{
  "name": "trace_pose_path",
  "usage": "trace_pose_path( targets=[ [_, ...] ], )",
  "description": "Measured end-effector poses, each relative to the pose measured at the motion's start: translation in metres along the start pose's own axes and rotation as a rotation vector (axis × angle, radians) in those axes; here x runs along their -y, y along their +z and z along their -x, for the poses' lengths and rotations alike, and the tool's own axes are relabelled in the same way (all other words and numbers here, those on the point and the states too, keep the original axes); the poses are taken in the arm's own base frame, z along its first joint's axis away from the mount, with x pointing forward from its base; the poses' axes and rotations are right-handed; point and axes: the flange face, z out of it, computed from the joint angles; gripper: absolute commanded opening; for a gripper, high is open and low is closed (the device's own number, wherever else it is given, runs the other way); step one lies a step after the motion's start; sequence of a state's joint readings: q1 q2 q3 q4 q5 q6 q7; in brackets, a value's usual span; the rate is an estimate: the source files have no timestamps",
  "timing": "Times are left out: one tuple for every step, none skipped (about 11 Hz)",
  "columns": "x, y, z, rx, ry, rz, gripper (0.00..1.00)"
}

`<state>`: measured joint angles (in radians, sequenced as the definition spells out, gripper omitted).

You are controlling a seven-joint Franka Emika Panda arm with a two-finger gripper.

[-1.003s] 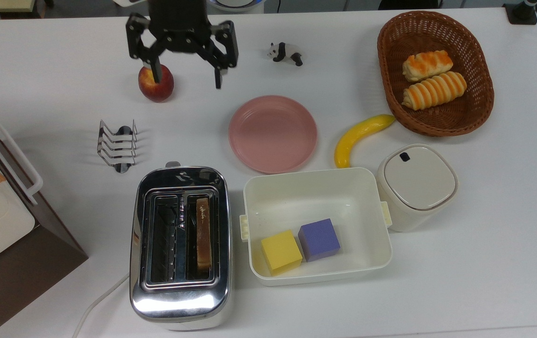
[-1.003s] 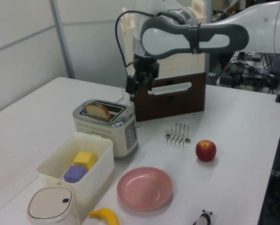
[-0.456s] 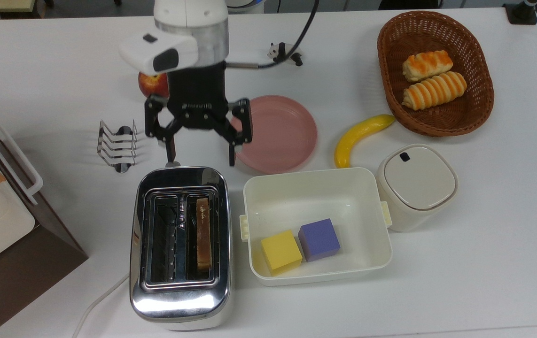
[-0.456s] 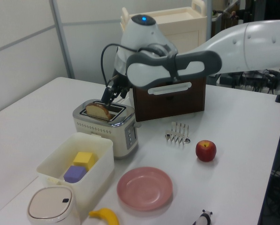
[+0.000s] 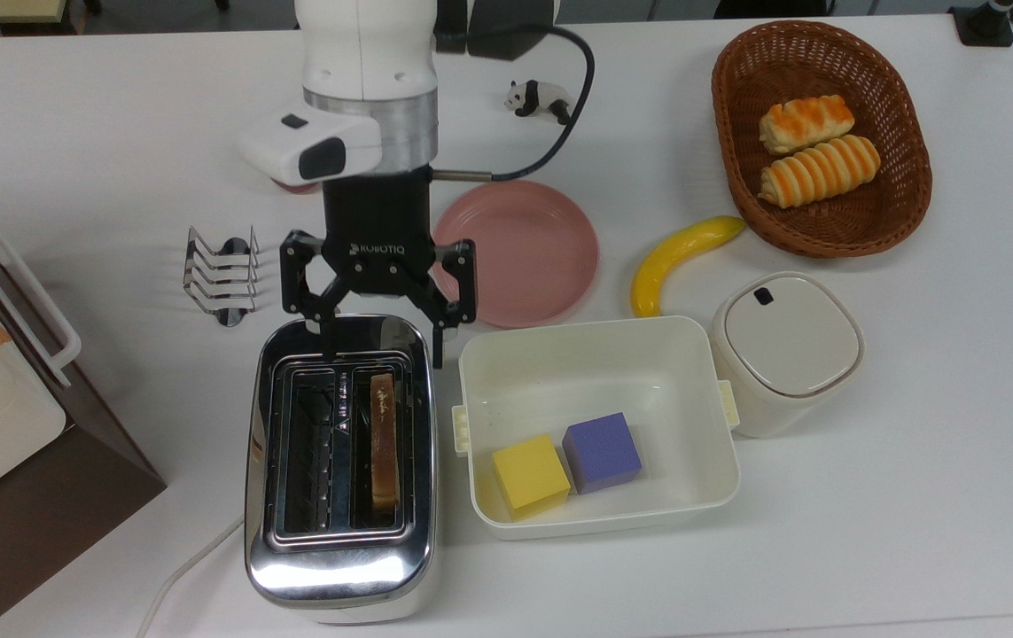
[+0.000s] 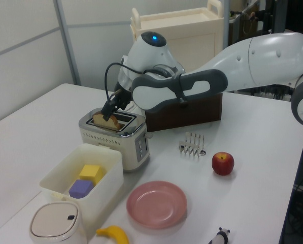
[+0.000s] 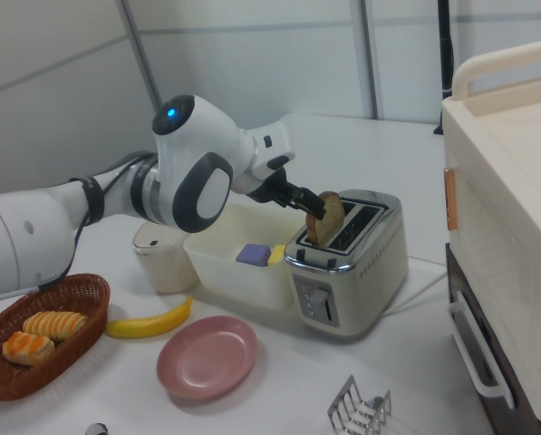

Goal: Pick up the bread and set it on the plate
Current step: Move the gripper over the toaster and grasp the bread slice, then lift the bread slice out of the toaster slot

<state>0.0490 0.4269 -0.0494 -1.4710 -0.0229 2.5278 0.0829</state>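
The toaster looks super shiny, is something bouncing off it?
Yes: in the top view the toaster has bright white glare on its chrome ends and mirrors the dark gripper above it. In the right view its side looks duller, with soft grey reflections.

White table, grey panelled walls, perhaps a cabinet alongside

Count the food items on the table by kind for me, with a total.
Bread slice, in the toaster: 1
Striped rolls, in the basket: 2
Banana: 1
Apple: 1
Total: 5
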Motion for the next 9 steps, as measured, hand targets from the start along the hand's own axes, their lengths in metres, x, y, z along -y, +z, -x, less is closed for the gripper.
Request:
trace_pose_path(
  targets=[
    [0.001,0.009,0.001,-0.002,-0.014,0.008,0.82],
    [0.003,0.019,0.002,0.002,-0.025,0.015,0.7],
    [0.004,0.028,0.003,0.005,-0.029,0.017,0.48],
    [0.004,0.032,0.001,0.003,-0.034,0.02,0.18],
    [0.004,0.032,-0.001,-0.002,-0.038,0.023,0.03],
    [0.005,0.031,-0.002,-0.006,-0.04,0.024,0.0],
    [0.006,0.03,-0.003,-0.009,-0.041,0.023,0.0],
    [0.005,0.029,-0.005,-0.012,-0.04,0.025,0.0],
    [0.004,0.027,-0.007,-0.017,-0.04,0.027,0.0]
  ],
)
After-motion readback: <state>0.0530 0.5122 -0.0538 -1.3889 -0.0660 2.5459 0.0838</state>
